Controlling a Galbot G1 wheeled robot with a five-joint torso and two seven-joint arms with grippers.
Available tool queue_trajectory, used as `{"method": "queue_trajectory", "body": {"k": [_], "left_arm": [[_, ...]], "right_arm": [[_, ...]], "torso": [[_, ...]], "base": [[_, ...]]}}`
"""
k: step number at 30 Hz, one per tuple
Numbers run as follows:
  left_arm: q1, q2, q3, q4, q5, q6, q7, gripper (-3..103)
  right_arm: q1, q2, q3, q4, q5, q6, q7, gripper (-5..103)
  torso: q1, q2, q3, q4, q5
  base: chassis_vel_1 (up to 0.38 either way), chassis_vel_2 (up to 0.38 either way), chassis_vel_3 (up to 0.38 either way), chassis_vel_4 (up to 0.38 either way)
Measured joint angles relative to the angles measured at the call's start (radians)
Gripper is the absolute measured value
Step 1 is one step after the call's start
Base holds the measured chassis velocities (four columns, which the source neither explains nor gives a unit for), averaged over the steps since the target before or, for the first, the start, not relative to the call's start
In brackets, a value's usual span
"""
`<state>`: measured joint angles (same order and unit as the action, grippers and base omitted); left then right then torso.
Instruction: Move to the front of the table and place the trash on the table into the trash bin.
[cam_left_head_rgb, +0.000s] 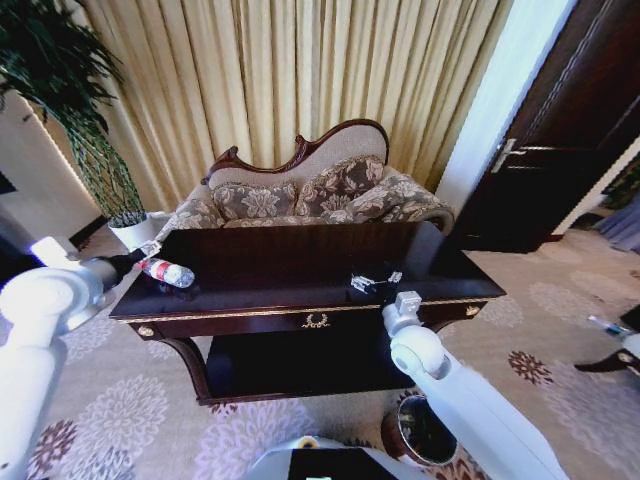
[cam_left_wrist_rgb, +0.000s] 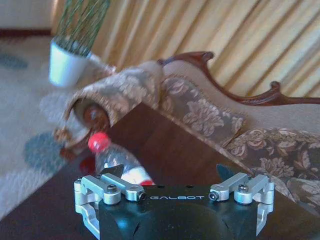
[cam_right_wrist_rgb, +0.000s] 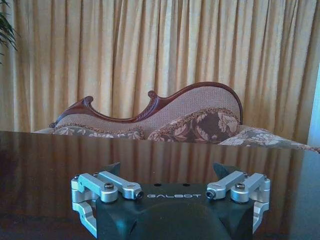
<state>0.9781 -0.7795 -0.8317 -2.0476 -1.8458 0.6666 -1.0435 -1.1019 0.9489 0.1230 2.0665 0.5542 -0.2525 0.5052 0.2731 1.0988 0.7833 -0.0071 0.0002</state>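
The trash I can see is a clear plastic bottle (cam_left_head_rgb: 167, 272) with a red label and red cap, lying on its side at the left end of the dark glossy table (cam_left_head_rgb: 300, 255). My left gripper (cam_left_head_rgb: 148, 252) hovers open right at the bottle (cam_left_wrist_rgb: 117, 161), which lies just in front of one finger of the left gripper (cam_left_wrist_rgb: 170, 170). My right gripper (cam_left_head_rgb: 377, 281) is open low over the table's front right part, with nothing between its fingers (cam_right_wrist_rgb: 167, 167). The round dark brown trash bin (cam_left_head_rgb: 420, 432) stands on the carpet below the table's front right corner.
A patterned sofa (cam_left_head_rgb: 310, 195) stands just behind the table, with curtains behind it. A white plant pot (cam_left_head_rgb: 135, 230) sits beyond the table's left end. A dark door (cam_left_head_rgb: 560, 150) is at the right. A lower shelf (cam_left_head_rgb: 290, 360) lies under the tabletop.
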Motion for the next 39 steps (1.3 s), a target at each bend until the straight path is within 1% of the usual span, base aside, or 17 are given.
{"method": "queue_trajectory", "body": {"k": [2, 3, 4, 5, 6, 8, 11, 22, 39], "left_arm": [[-0.004, -0.002, 0.001, -0.004, -0.073, -0.013, -0.088, 100], [-0.003, -0.002, 0.001, -0.006, -0.084, -0.017, -0.105, 100], [-0.003, -0.002, 0.001, -0.006, -0.084, -0.017, -0.105, 100], [0.005, -0.002, -0.001, -0.011, -0.105, -0.025, -0.136, 100], [0.005, -0.002, -0.001, -0.011, -0.105, -0.025, -0.136, 100], [0.013, -0.002, -0.002, -0.003, -0.122, -0.038, -0.164, 100], [0.002, -0.005, 0.006, 0.019, -0.134, -0.045, -0.176, 100], [-0.054, -0.015, 0.048, 0.084, -0.127, -0.059, -0.177, 100], [-0.069, -0.019, 0.034, 0.143, -0.133, -0.059, -0.171, 100]], "right_arm": [[0.001, 0.004, -0.005, -0.005, -0.002, 0.001, -0.001, 100], [0.001, 0.005, -0.006, -0.007, -0.004, 0.001, -0.001, 100], [0.001, 0.005, -0.006, -0.007, -0.004, 0.001, -0.001, 100], [0.002, 0.007, -0.009, -0.012, -0.007, 0.002, -0.003, 100], [0.002, 0.007, -0.009, -0.012, -0.007, 0.002, -0.003, 100], [0.004, 0.013, -0.015, -0.019, -0.011, 0.003, -0.006, 100], [0.005, 0.020, -0.018, -0.023, -0.014, 0.004, -0.007, 100], [0.005, 0.026, -0.016, -0.032, -0.020, 0.009, -0.008, 100], [0.004, 0.024, -0.015, -0.041, -0.026, 0.017, -0.007, 100]], "torso": [[0.000, 0.000, 0.000, 0.0002, -0.0001], [0.000, 0.000, 0.000, 0.0002, -0.0001], [0.000, 0.000, 0.000, 0.0002, -0.0001], [0.000, 0.000, 0.000, 0.0002, -0.0002], [0.000, 0.000, 0.000, 0.0002, -0.0002], [0.000, 0.000, 0.000, 0.0003, -0.0001], [0.000, 0.000, 0.000, 0.0002, -0.0002], [0.000, 0.000, 0.000, 0.0000, -0.0002], [0.000, 0.000, 0.000, 0.0001, -0.0002]], "base": [[0.000, 0.000, 0.000, 0.000], [0.000, 0.000, 0.000, 0.000], [0.000, 0.000, 0.000, 0.000], [0.000, 0.000, 0.000, 0.000], [0.000, 0.000, 0.000, 0.000], [0.000, 0.000, 0.000, 0.000], [0.000, 0.000, 0.000, 0.000], [0.000, 0.000, 0.000, 0.000], [0.000, 0.000, 0.000, 0.000]]}}
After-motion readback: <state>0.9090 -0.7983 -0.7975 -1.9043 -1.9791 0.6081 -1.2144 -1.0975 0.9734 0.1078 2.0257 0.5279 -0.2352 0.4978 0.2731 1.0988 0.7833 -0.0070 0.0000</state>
